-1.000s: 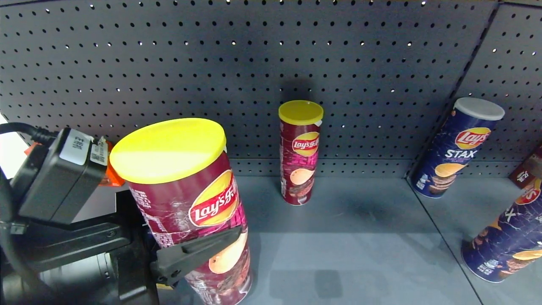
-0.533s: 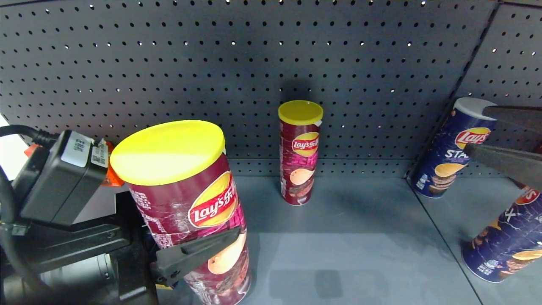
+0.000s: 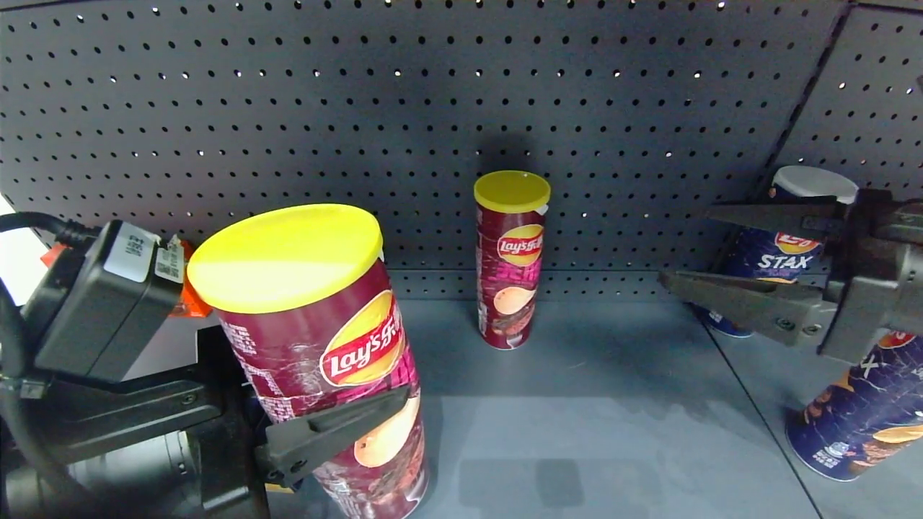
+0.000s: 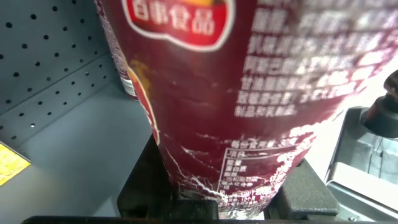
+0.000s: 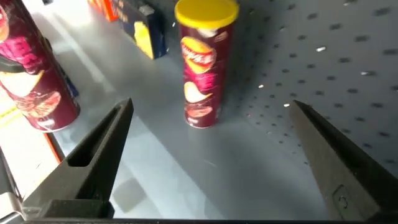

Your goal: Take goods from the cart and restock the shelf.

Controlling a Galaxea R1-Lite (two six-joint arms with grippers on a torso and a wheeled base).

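A maroon chip can with a yellow lid stands upright at the shelf's front left, and my left gripper is shut on its lower body. From the left wrist, that can rises straight out of the jaws. A second maroon can stands against the pegboard at the middle of the grey shelf. My right gripper hangs open at the right, above the shelf, pointing at that second can with nothing between its fingers.
Behind the right gripper a blue can with a white lid leans at the back right. Another blue can sits at the front right. An orange pack lies far left. The pegboard wall closes the back.
My right gripper has come into view from the right and moved left across the blue can, jaws open. The left gripper and its can have hardly moved.
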